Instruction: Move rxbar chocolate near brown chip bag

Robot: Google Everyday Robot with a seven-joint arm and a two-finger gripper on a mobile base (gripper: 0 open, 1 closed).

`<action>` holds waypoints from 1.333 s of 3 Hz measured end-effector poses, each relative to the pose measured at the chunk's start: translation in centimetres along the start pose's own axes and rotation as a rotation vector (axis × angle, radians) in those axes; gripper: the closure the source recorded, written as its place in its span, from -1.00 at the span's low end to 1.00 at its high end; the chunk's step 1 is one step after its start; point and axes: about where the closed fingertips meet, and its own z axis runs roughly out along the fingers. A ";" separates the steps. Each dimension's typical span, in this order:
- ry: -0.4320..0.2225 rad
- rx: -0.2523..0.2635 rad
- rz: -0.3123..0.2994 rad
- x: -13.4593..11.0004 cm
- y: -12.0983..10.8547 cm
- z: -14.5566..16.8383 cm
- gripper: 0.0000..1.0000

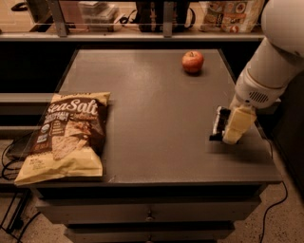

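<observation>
The rxbar chocolate [219, 122], a small black wrapper with white markings, is near the table's right edge. My gripper [229, 133] is on it from the right, shut on the bar and holding it just above the tabletop, with a shadow beneath. The cream finger [237, 124] covers the bar's right side. The brown chip bag [66, 135], tan and dark brown with "Sea Salt" lettering, lies flat at the table's front left corner, far from the bar.
A red apple [193, 61] sits at the back right of the grey table [152, 118]. A shelf behind holds a white-and-red snack bag [230, 14] and other items. Drawers are below the table front.
</observation>
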 end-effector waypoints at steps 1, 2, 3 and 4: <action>-0.035 0.061 -0.124 -4.3 -0.5 -4.1 1.00; -0.156 0.071 -0.237 -9.3 -0.7 -7.5 1.00; -0.264 0.050 -0.299 -13.0 -0.1 -9.7 1.00; -0.284 0.048 -0.293 -13.4 0.0 -10.2 1.00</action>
